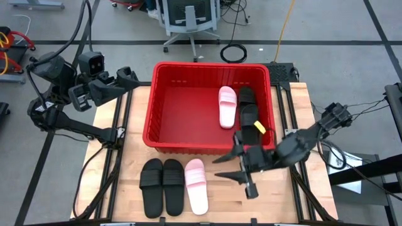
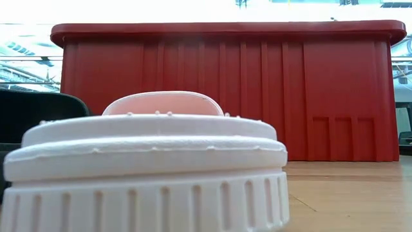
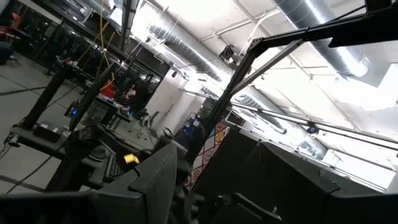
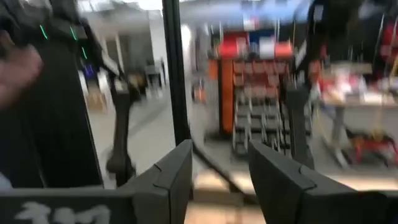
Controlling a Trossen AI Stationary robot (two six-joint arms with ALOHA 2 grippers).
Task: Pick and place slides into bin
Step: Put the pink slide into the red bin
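Note:
The red bin (image 1: 210,135) stands at the table's far middle. A pale pink slide (image 1: 227,107) and black slides (image 1: 249,108) lie on its floor by the right wall. Two black slides (image 1: 162,185) and one pale pink slide (image 1: 196,185) lie side by side, soles down, on the table near its front edge. The low view shows that pink slide (image 2: 148,167) up close, with the bin (image 2: 225,90) behind it. My right gripper (image 1: 220,167) hovers open to the right of these slides, pointing toward them, with nothing between its fingers (image 4: 177,180). My left gripper (image 1: 129,78) waits open, raised, beside the bin's far left corner.
Bare wooden tabletop (image 1: 276,201) lies at the near right and left of the bin (image 1: 129,138). The bin's near wall (image 1: 188,145) stands just behind the three slides. An office chair (image 1: 188,19) and cables are on the floor beyond the table.

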